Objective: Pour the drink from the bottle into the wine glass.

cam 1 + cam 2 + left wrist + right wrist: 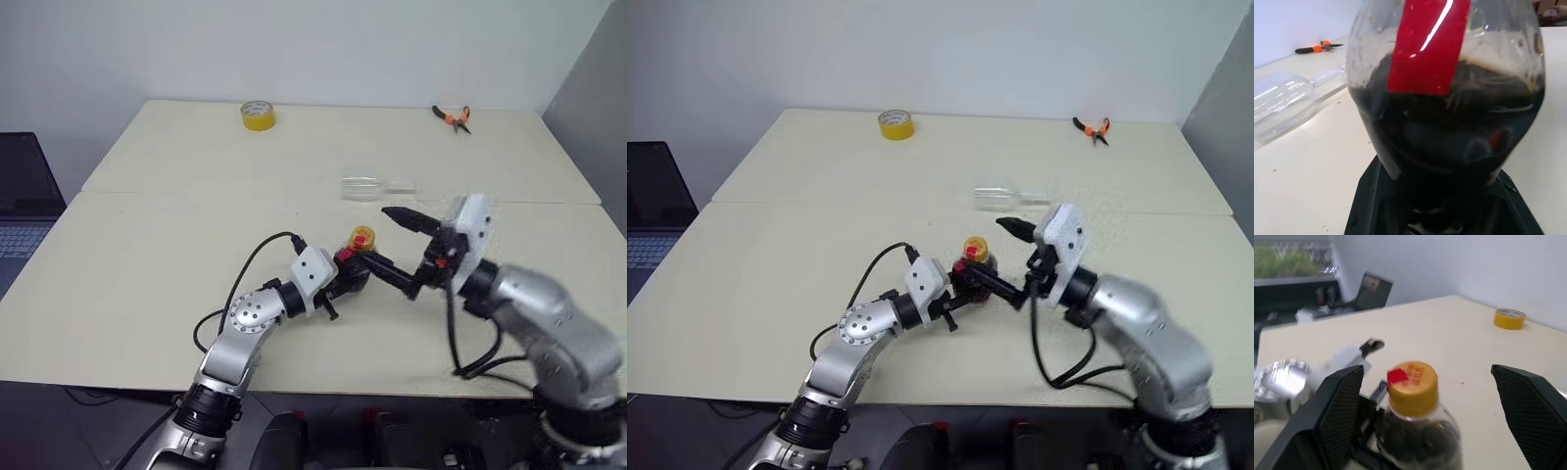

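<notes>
The bottle [353,264] stands upright near the table's middle, its yellow cap [1413,382] on. My left gripper [343,279] is shut on its narrow waist, below the belly. The dark brown drink [1449,142] fills the belly below the red label. My right gripper [374,237] is open, with one black finger [1337,416] on each side of the cap and clear of it. The wine glass [377,186] lies on its side on the table just beyond the bottle; the same wine glass [1283,100] is in the left wrist view.
A yellow tape roll [257,115] sits at the table's far left and orange-handled pliers [453,117] at the far right. A laptop [20,206] stands off the table's left edge. A seam [196,193] runs across the tabletop.
</notes>
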Available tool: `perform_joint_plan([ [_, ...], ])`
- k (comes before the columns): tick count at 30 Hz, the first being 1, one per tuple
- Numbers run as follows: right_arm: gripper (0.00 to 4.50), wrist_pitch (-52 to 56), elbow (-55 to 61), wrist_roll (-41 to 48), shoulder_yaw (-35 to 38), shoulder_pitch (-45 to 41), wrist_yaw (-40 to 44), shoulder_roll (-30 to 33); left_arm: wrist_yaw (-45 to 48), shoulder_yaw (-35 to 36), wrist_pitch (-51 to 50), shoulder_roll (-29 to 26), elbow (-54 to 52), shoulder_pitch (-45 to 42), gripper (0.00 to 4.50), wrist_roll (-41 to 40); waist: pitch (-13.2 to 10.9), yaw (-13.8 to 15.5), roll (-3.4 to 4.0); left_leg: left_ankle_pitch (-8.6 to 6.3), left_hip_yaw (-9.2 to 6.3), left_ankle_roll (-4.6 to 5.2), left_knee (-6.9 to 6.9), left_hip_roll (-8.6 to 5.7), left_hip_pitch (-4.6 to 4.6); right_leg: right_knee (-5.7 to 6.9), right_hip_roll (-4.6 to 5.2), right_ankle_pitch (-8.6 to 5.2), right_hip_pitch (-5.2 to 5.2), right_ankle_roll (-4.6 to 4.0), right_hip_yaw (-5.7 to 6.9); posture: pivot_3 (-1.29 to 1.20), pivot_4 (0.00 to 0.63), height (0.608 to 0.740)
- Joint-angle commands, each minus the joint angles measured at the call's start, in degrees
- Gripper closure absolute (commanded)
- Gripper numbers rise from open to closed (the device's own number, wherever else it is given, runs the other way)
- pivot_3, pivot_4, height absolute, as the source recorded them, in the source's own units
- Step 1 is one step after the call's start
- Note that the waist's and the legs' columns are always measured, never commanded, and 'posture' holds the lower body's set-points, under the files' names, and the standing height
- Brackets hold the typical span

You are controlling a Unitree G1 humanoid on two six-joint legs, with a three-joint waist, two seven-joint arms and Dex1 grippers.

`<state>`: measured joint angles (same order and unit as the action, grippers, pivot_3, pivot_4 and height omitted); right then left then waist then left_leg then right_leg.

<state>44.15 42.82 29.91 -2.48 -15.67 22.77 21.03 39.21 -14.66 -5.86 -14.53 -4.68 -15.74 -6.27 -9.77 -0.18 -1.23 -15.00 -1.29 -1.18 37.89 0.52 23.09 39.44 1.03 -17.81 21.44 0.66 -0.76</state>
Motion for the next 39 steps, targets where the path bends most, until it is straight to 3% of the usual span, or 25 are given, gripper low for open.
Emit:
perform_joint_plan([
  [1,0.05,1.57,4.82,-3.17,-2.65,-0.54,-6.88,-1.90,-0.08,-0.49,1.52,0.99,-1.03,-1.53,3.52,-0.22,0.00,0.01,0.00,0.00,0.00,0.00,0.04,-0.03,-0.02,-0.01,0.02,0.01,-0.03,0.02,0.00,0.00,0.150,0.740],
  [11,0.05,-0.19,3.25,-5.31,-3.19,0.26,-9.77,-4.20,0.63,-0.66,2.20,1.23,0.69,-2.42,3.58,-0.33,0.00,-0.02,0.00,-0.01,-0.02,0.01,-0.02,-0.02,-0.03,-0.05,-0.01,0.01,-0.03,0.02,0.02,0.00,0.150,0.740],
  [15,0.92,-0.54,3.01,-5.45,-2.87,0.71,-8.72,-3.00,0.50,-0.72,2.53,1.24,0.79,-2.22,3.58,-0.24,0.00,-0.04,0.00,-0.01,-0.01,0.02,-0.03,-0.02,-0.03,-0.06,-0.01,0.01,-0.03,0.02,0.02,0.00,0.150,0.740],
  [22,3.26,-0.77,3.01,-5.12,-2.16,0.94,-6.98,-1.86,0.39,-0.62,2.65,1.40,0.79,-2.02,3.58,-0.01,0.00,-0.09,0.00,-0.01,-0.02,0.02,-0.03,-0.02,-0.03,-0.06,-0.02,0.01,-0.03,0.02,0.02,0.00,0.150,0.740],
  [25,3.26,-1.04,2.59,-4.13,-1.09,0.74,-5.40,-0.83,0.42,-0.50,2.66,1.35,0.81,-2.06,3.60,0.01,0.00,-0.09,0.00,-0.01,-0.02,0.02,-0.03,-0.02,-0.03,-0.06,-0.02,0.01,-0.03,0.02,0.02,0.00,0.150,0.740],
  [29,3.26,-6.71,-3.87,-1.53,1.84,-1.58,7.39,6.93,0.69,-0.54,2.27,1.09,0.07,-1.86,3.60,-0.12,-0.01,-0.09,-0.01,-0.01,-0.01,0.03,-0.01,-0.04,-0.04,-0.10,-0.02,0.01,-0.06,0.03,0.02,0.00,0.150,0.740],
  [34,3.26,-15.08,-19.74,-2.29,0.86,-8.93,24.07,16.26,1.00,-0.81,1.70,0.83,-0.66,-2.18,3.63,-0.22,-0.05,-0.14,-0.02,-0.02,-0.01,0.04,-0.04,0.00,-0.07,-0.13,-0.07,0.01,-0.08,0.02,0.03,0.00,0.150,0.740],
  [39,3.26,-20.94,-34.01,-4.99,-3.29,-16.30,34.96,20.01,1.43,-1.16,1.14,0.41,-1.45,-2.10,3.70,-0.62,-0.08,-0.22,-0.04,-0.02,0.00,0.04,-0.04,0.03,-0.08,-0.13,-0.09,0.02,-0.08,0.01,0.01,0.00,0.150,0.740],
])
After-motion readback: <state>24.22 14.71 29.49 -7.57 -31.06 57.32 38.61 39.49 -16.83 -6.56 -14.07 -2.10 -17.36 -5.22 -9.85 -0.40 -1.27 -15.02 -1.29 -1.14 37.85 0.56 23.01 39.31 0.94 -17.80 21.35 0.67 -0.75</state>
